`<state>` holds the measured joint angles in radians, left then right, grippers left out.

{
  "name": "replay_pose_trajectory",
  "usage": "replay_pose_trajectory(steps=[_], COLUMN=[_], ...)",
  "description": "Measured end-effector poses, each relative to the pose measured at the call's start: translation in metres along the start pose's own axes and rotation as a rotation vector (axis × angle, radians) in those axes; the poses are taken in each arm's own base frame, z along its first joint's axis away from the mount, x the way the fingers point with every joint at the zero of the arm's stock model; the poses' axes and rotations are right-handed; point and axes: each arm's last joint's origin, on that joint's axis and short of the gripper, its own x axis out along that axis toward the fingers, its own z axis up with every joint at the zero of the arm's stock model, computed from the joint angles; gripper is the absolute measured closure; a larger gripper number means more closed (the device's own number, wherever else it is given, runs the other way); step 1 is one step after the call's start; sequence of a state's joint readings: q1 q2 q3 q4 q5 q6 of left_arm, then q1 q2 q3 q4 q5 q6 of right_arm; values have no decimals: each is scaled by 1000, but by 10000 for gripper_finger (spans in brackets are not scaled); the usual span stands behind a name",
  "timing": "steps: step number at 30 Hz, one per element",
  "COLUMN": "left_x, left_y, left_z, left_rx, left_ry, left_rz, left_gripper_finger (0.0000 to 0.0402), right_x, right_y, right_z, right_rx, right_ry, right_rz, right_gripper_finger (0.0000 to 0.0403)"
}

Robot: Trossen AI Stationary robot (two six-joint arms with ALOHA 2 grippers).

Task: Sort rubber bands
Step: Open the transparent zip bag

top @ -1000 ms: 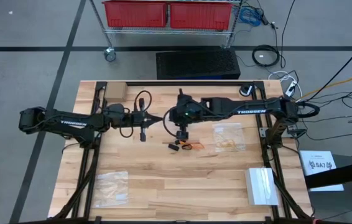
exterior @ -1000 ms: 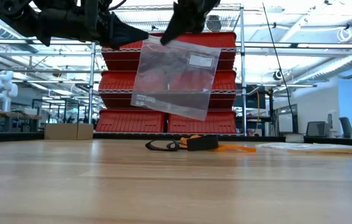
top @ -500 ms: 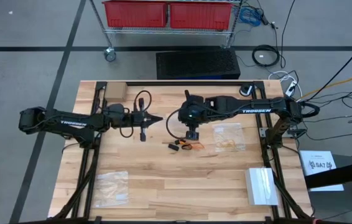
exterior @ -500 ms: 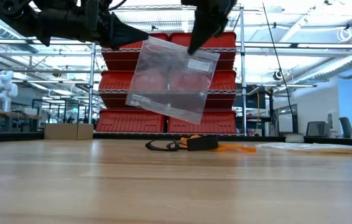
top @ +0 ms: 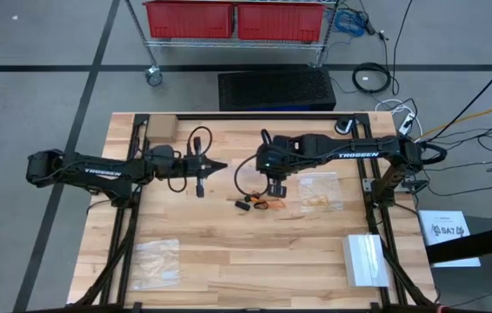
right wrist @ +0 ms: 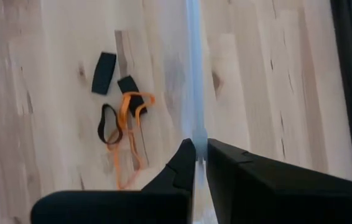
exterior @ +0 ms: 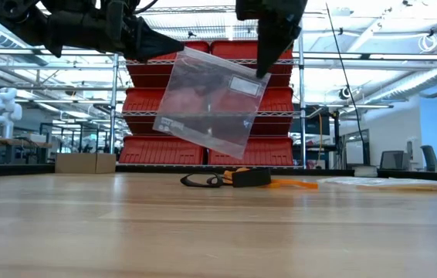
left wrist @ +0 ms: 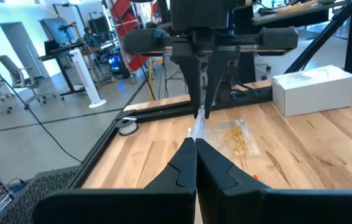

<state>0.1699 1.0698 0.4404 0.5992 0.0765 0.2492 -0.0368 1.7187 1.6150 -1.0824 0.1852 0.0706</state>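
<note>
A clear plastic bag (exterior: pixel 211 100) with a white label hangs above the middle of the table, held between my two grippers. My left gripper (exterior: pixel 174 48) is shut on its one top corner. My right gripper (exterior: pixel 263 72) is shut on the top edge by the other corner. On the wood below lie the rubber bands (top: pixel 259 204), orange loops (right wrist: pixel 129 124) and black ones (right wrist: pixel 104 71) in a loose cluster. Yellow-tan bands (left wrist: pixel 238 137) lie in a second clear bag (top: pixel 320 191) flat on the table to the right. My left gripper pinches the bag's top corner (left wrist: pixel 196 132) between its two shut fingers, which lie level and point toward the table's right edge. The bag hangs below, clear of the table. My right gripper pinches the bag's top edge (right wrist: pixel 194 127) near the corner beside the label. Its fingers come slanting down from above. The top edge runs straight across to my left gripper, and the bag hangs tilted, lower at this end.
A third clear bag (top: pixel 156 261) lies flat near the front left. A white box (top: pixel 365 259) stands at the front right and a small cardboard box (top: pixel 159 129) at the far left. Bare wood lies across the near middle.
My right gripper has gone toward the table's right edge, along the bag's top edge from near my left gripper to the far corner, and has tipped more steeply down. That corner has sunk a little, so the bag hangs more tilted.
</note>
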Motion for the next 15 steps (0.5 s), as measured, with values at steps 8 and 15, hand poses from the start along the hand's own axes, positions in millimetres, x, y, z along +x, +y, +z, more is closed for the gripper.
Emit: replay_pose_trajectory(steps=[8, 15], left_x=[0, 0], left_y=[0, 0], left_z=[0, 0], left_rx=[0, 0], left_ry=[3, 0], left_rz=[0, 7], left_gripper_finger=[401, 401], right_x=[-1, -2], right_y=[4, 13], right_z=[-3, -5], right_rx=[-19, -48], right_ry=[21, 32], right_rz=[3, -14], right_gripper_finger=[377, 281])
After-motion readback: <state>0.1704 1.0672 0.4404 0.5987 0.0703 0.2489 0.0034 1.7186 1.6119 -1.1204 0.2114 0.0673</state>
